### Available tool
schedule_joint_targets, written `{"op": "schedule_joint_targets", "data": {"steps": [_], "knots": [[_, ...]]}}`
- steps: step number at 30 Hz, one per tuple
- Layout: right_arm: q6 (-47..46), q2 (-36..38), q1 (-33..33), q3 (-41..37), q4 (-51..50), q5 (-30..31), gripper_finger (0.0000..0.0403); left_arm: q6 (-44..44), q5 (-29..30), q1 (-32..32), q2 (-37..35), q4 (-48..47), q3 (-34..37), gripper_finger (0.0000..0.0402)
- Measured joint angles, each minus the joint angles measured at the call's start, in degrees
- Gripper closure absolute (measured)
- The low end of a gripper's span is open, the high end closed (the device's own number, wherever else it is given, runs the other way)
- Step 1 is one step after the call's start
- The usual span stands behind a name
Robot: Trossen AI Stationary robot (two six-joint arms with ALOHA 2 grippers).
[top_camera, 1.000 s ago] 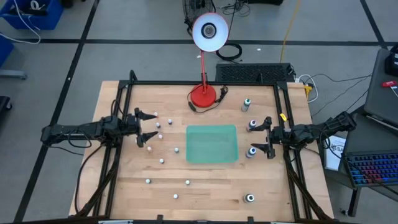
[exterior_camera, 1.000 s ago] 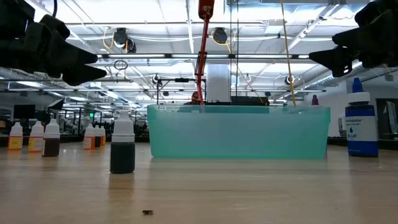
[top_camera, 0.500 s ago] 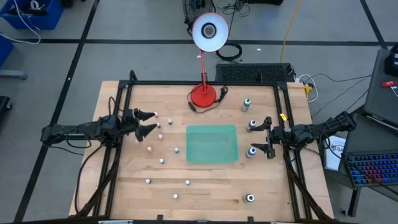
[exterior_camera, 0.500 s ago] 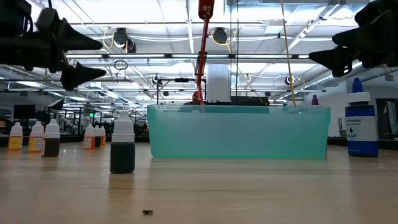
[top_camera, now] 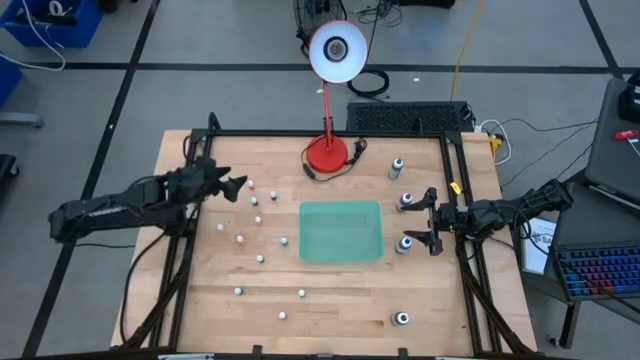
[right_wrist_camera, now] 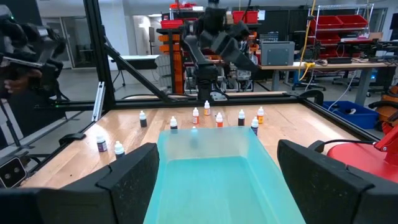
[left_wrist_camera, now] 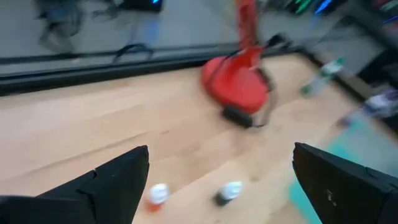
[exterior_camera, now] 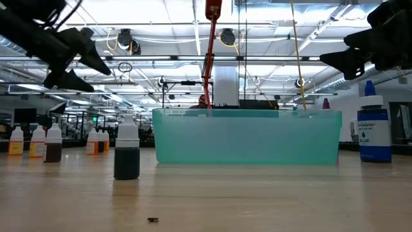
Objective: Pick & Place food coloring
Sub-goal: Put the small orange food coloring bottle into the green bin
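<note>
Several tiny white-topped bottles [top_camera: 258, 218] stand upright on the wooden table's left half. Larger dark-capped bottles [top_camera: 406, 201] stand along the right side. My left gripper [top_camera: 234, 188] hangs open above the table near the far-left group of small bottles. Two of these [left_wrist_camera: 158, 194] [left_wrist_camera: 229, 191] show below its fingers in the left wrist view. My right gripper [top_camera: 431, 217] is open and raised at the right side. It faces the green tray [top_camera: 341, 230], with one larger bottle on either side of it [top_camera: 404, 243].
A red-based lamp [top_camera: 327, 153] stands at the far edge with its cord beside it. The green tray [exterior_camera: 248, 135] sits mid-table. Black frame rails [top_camera: 462, 180] run along the left, right and far sides. A blue bottle [exterior_camera: 374, 125] and a dark bottle [exterior_camera: 127, 154] stand nearest the low camera.
My left gripper has swung toward the table's far edge and rolled about its axis, and its arm now reaches in at a slant. It touches nothing. The right arm and all the bottles have kept still.
</note>
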State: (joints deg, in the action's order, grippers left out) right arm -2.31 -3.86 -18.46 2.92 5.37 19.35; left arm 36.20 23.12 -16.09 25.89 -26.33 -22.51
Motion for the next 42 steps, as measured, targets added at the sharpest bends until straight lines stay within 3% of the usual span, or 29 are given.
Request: {"op": "schedule_joint_targets", "data": {"steps": [3,9,12,18,25,42], "knots": [[0.0,0.0,0.0,0.0,0.0,0.0,0.0089,-1.4,-2.3,-2.9,7.6,-5.1,-4.6,0.0009],[0.0,0.0,0.0,0.0,0.0,0.0,0.0090,-8.2,-19.4,-10.6,24.5,-8.3,-13.2,0.0009],[0.0,0.0,0.0,0.0,0.0,0.0,0.0089,-12.8,-23.7,-14.1,33.5,-12.9,-18.6,0.0009],[0.0,0.0,0.0,0.0,0.0,0.0,0.0090,-19.5,-22.8,-18.8,49.4,-21.2,-26.5,0.0009],[0.0,0.0,0.0,0.0,0.0,0.0,0.0089,-21.5,-20.7,-19.6,59.0,-20.6,-26.7,0.0009],[0.0,0.0,0.0,0.0,0.0,0.0,0.0089,-22.2,-17.5,-19.3,64.9,-19.7,-26.7,0.0009]]}}
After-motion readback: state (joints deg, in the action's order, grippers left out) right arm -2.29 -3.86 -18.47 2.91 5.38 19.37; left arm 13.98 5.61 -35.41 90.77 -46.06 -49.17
